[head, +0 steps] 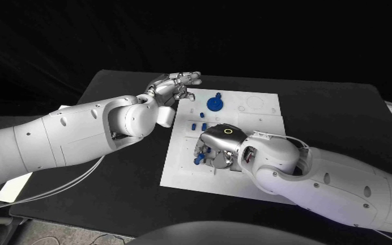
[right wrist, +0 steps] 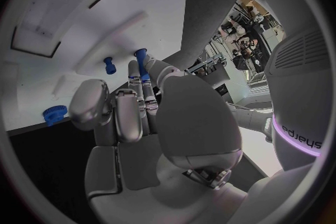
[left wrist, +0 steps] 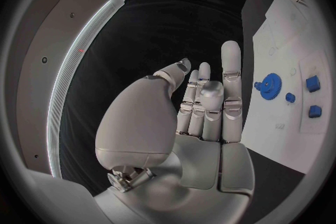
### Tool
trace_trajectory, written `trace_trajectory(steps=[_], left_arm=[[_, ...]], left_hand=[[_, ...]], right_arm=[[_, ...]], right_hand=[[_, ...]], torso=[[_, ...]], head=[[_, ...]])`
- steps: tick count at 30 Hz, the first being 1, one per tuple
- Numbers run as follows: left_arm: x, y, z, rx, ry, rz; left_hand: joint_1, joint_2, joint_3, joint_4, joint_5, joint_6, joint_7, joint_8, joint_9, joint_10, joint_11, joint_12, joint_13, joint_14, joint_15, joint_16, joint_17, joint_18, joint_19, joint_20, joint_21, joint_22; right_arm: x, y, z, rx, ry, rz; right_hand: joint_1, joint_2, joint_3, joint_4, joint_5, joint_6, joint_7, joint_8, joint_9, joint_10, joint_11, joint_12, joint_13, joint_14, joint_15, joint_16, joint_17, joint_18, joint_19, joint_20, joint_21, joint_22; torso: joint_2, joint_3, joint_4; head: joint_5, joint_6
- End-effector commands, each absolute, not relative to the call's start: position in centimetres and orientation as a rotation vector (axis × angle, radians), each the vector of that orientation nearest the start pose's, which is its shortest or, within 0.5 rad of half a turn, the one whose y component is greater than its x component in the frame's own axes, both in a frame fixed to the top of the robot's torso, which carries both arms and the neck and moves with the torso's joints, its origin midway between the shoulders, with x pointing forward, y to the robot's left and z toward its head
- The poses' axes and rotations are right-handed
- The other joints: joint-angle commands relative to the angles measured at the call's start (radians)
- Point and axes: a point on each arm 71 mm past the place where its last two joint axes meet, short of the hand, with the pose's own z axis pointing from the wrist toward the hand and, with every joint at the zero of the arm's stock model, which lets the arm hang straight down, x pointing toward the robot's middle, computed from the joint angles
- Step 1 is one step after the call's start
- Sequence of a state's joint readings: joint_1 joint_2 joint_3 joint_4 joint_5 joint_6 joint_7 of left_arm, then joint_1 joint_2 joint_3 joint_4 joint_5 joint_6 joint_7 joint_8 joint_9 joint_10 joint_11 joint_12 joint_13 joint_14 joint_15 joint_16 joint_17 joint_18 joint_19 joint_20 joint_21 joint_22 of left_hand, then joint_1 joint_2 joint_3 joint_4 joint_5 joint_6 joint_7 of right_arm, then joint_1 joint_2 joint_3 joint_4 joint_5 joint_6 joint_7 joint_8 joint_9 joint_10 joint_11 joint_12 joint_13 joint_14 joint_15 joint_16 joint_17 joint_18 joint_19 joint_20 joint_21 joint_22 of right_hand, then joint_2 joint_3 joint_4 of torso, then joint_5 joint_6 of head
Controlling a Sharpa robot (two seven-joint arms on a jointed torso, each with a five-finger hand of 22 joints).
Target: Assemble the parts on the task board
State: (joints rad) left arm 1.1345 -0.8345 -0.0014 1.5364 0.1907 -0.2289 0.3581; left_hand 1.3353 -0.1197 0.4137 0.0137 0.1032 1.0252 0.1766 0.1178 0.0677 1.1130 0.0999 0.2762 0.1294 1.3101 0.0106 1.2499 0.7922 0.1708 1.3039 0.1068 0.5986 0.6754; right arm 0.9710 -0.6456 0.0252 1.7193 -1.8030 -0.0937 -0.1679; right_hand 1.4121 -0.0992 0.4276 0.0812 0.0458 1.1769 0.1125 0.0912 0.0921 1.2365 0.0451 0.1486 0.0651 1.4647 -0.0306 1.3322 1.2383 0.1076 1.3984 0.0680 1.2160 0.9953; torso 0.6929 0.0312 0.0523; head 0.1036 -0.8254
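Left hand (head: 174,86) hovers at the task board's (head: 184,171) far left corner, fingers released and spread, holding nothing. Right hand (head: 217,146) rests over the board's middle, fingers grasping a blue part (right wrist: 140,60). Blue gear (head: 214,104) stands on the board's far portion

Task board on the bench, parts on it

The task board (head: 260,121) lies mid-bench (head: 335,109); a gear (head: 214,104) sits at its far left, small parts (head: 196,125) nearer, left robot hand (head: 174,87) beside the far-left corner.
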Motion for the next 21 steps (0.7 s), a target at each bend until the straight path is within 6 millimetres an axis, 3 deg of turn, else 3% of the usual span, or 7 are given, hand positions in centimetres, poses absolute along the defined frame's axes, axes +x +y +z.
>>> trace_trajectory(steps=[1, 8, 15, 21], left_arm=[[47.91, 19.71, -19.90, -1.379, 1.438, -1.694], [47.89, 19.70, -19.89, -1.379, 1.440, -1.695], [47.86, 19.77, -19.88, -1.379, 1.439, -1.694], [47.85, 19.81, -19.87, -1.371, 1.444, -1.690]], left_hand=[[0.001, 0.004, -0.004, -0.003, 0.003, -0.006, 0.000, 0.000, -0.001, -0.007, -0.003, 0.007, 0.001, -0.006, 0.000, -0.005, -0.001, 0.010, -0.005, -0.001, -0.007, -0.001], [0.001, 0.004, -0.004, -0.003, 0.003, -0.006, 0.000, 0.000, -0.001, -0.007, -0.003, 0.007, 0.001, -0.006, 0.000, -0.005, -0.001, 0.010, -0.005, -0.001, -0.007, -0.001], [0.001, 0.004, -0.004, -0.003, 0.003, -0.006, 0.000, 0.000, -0.001, -0.007, -0.003, 0.007, 0.001, -0.006, 0.000, -0.005, -0.001, 0.010, -0.005, -0.001, -0.007, -0.001], [0.001, 0.004, -0.004, -0.003, 0.003, -0.006, 0.000, 0.000, -0.001, -0.007, -0.003, 0.007, 0.001, -0.006, 0.000, -0.005, -0.001, 0.010, -0.005, -0.001, -0.007, -0.001]], right_arm=[[37.84, -4.75, -24.16, -0.674, 1.784, 0.811], [37.85, -4.50, -24.44, -0.690, 1.793, 0.782], [37.87, -4.37, -24.34, -0.679, 1.770, 0.799], [37.77, -4.17, -24.01, -0.666, 1.729, 0.834]], right_hand=[[0.003, -0.006, 0.002, -0.002, 0.004, 0.005, 0.001, 0.001, 0.006, 0.003, 0.004, -0.007, 0.001, 0.049, -0.004, 0.005, 0.000, 0.001, 0.001, -0.006, -0.001, -0.001], [-0.020, -0.024, -0.009, 0.003, 0.005, -0.019, 0.012, -0.014, 0.002, -0.016, 0.015, -0.028, -0.001, 0.049, 0.004, 0.007, 0.001, 0.000, 0.001, -0.001, -0.001, 0.000], [-0.050, -0.058, -0.037, 0.010, 0.014, -0.098, 0.037, -0.030, -0.018, -0.123, 0.046, -0.080, -0.004, 0.043, 0.030, -0.006, -0.020, 0.004, -0.011, 0.023, -0.020, -0.027], [-0.052, -0.059, -0.068, 0.004, 0.016, -0.127, 0.035, -0.029, -0.023, -0.193, 0.052, -0.076, -0.001, 0.040, 0.037, -0.013, -0.033, 0.007, -0.015, 0.036, -0.027, -0.036]], torso=[[0.000, -0.0011, 0.0005], [0.000, -0.0010, 0.0011], [0.000, -0.0010, 0.0008], [-0.001, -0.0007, 0.0000]], head=[[-0.001, 0.000], [-0.002, 0.000], [-0.001, -0.002], [-0.001, -0.001]])
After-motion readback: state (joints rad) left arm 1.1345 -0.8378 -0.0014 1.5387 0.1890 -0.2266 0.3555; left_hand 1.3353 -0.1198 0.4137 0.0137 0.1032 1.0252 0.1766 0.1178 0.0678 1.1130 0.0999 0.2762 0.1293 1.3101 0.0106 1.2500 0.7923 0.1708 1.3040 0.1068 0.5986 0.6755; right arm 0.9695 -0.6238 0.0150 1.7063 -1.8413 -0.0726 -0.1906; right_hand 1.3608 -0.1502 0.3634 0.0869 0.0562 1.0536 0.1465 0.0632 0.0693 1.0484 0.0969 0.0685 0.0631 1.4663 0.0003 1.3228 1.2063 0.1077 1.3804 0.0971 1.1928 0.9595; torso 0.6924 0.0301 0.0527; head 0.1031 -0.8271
